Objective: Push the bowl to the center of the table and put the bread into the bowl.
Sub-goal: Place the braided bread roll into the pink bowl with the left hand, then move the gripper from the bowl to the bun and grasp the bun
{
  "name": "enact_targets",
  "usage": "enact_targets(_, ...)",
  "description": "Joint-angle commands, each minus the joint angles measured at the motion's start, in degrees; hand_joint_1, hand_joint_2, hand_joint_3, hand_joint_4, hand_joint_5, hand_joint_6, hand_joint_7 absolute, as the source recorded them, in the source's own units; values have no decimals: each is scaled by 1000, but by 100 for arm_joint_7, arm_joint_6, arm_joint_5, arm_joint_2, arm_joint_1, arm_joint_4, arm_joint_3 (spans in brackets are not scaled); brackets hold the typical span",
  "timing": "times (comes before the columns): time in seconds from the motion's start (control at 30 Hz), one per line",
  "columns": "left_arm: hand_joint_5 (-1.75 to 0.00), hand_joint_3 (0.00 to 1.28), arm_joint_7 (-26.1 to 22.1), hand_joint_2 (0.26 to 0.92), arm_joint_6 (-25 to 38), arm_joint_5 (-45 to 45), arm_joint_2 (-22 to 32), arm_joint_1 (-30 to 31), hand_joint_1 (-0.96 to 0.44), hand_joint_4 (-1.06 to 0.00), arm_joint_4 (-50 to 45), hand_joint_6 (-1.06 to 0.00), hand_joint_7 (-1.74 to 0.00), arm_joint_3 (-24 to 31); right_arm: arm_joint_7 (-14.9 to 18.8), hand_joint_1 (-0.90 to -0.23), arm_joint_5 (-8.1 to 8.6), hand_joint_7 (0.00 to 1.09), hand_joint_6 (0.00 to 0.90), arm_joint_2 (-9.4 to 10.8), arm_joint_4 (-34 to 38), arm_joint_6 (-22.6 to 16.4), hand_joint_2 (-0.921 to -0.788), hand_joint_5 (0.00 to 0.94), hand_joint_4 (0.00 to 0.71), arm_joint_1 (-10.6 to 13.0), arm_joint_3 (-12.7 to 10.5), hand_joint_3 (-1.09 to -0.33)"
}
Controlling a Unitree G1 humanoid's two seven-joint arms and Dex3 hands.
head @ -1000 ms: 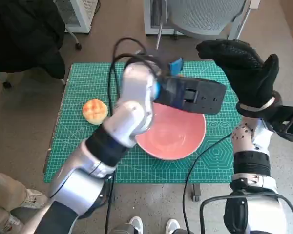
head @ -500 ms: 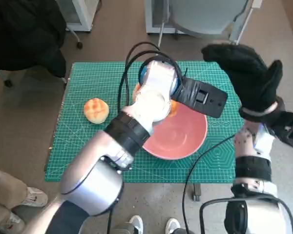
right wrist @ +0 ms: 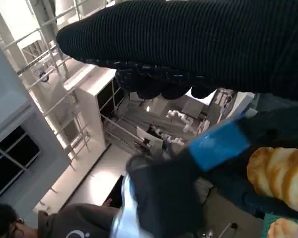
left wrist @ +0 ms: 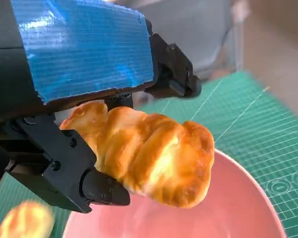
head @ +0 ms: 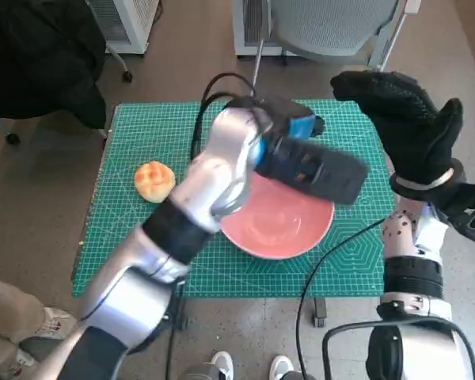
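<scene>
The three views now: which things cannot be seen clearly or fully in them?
- Far rim of the pink bowl: head view, hidden by the left hand.
- Twisted bread: head view does not show it; the left hand covers it.
- Round bun: left wrist view, blurred and cut by the edge.
- Right hand: right wrist view shows only part of the gloved fingers, cut by the edge.
</scene>
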Motion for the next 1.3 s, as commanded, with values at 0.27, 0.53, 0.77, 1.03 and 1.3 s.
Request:
enact_targets(0.27, -19, 216, -476, 916, 689, 128, 219, -11, 5, -2, -327, -179, -3, -117, -49, -656, -23, 1, 237, 33, 88, 104, -921, 0, 165, 112, 90, -753)
enact_targets(0.53, 0, 123, -586, 899, 780, 110, 547, 135, -38, 1, -870, -169, 0, -13, -13, -657, -4, 2, 238, 74, 190, 85, -921, 0, 164, 71, 104, -750)
enact_targets(0.77, 1, 26, -647, 755, 1622, 20, 473, 286, -589, 1, -1277, -142, -3, 267, 0, -653, -22, 3, 240, 111, 305, 52, -921, 0, 164, 0, 120, -745)
enact_targets(1.03, 1, 6, -854, 733, 1810, -135, 777, 685, -580, 1, -2221, -149, -8, 471, 87, -648, -1, 4, 243, 147, 402, 33, -921, 2, 167, -59, 121, -736)
enact_targets(1.3, 1, 2, -1114, 730, 2129, -140, 1069, 820, -547, 1, -2678, -150, -8, 612, 223, -653, 41, 5, 246, 158, 510, 38, -921, 2, 170, -114, 94, -730)
